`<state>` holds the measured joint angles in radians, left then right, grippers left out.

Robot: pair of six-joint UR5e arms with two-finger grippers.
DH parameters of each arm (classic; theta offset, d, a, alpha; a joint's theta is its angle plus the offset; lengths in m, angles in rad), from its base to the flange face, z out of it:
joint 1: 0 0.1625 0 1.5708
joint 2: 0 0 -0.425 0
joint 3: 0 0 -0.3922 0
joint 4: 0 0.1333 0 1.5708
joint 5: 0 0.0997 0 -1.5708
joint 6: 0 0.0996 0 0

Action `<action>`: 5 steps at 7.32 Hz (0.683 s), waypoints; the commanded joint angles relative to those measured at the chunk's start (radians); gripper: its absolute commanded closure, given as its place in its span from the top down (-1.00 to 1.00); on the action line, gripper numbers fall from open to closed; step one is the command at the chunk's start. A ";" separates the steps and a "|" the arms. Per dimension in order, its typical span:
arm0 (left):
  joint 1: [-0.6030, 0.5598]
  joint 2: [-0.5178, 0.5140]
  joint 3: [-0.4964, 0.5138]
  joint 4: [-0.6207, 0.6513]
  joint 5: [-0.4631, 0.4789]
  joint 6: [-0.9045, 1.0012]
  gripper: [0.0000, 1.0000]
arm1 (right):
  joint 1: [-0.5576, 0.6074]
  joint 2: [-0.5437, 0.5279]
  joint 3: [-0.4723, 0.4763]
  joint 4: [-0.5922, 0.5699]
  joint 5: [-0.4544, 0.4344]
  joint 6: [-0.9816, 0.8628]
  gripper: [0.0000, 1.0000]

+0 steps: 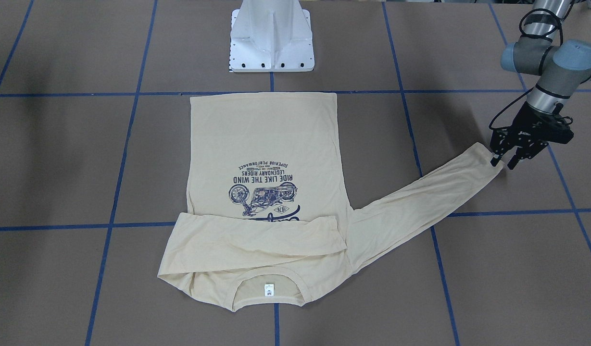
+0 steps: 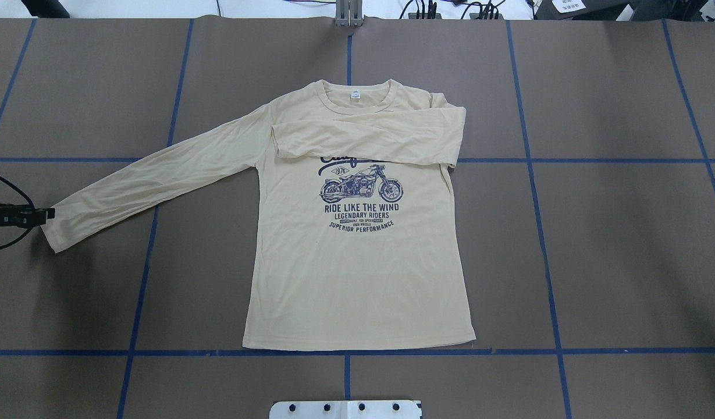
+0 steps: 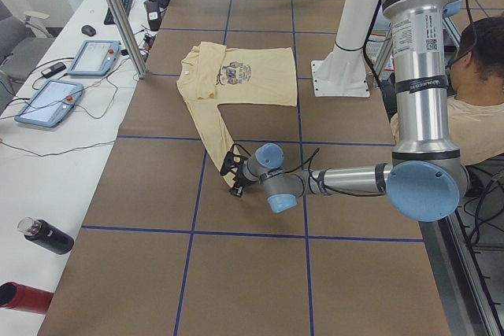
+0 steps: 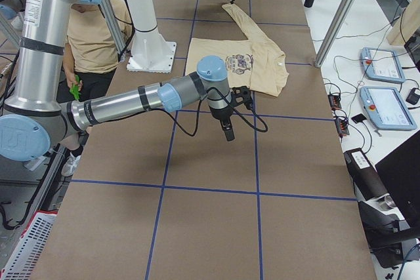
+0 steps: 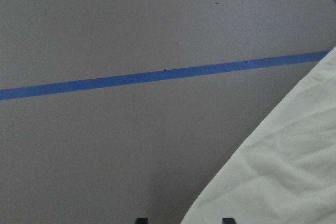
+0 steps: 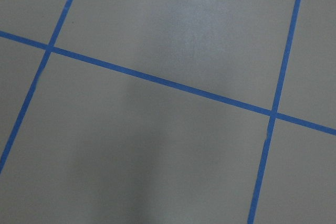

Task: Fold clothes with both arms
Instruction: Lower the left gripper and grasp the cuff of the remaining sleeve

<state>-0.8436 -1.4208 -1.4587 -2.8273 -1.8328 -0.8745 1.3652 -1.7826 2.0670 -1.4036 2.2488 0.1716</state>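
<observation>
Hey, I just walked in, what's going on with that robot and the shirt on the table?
A two-arm robot is folding a cream long-sleeved T-shirt that lies print-up on the table. One sleeve is already folded across the chest, just below the collar. The other sleeve lies stretched out sideways, and the left gripper is at its cuff with fingers apart. The right gripper hangs over bare table, away from the shirt; it is wide open.
</observation>
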 commanded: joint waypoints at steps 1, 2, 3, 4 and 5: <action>0.001 0.000 0.012 -0.001 0.000 0.031 0.07 | 0.000 0.000 -0.001 0.000 0.000 0.000 1.00; 0.001 0.000 0.012 -0.003 0.000 0.031 0.03 | 0.000 0.000 -0.001 0.000 0.000 0.000 1.00; 0.001 0.000 0.012 -0.003 0.000 0.032 -0.09 | 0.000 0.000 0.001 0.000 0.002 0.000 1.00; 0.004 0.000 0.012 -0.009 0.000 0.032 -0.17 | 0.000 0.002 0.002 0.000 0.002 0.000 1.00; 0.006 0.000 0.012 -0.012 0.000 0.032 -0.26 | 0.000 0.005 -0.001 -0.002 0.002 0.000 1.00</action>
<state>-0.8397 -1.4204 -1.4467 -2.8351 -1.8331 -0.8426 1.3652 -1.7805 2.0679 -1.4039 2.2501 0.1718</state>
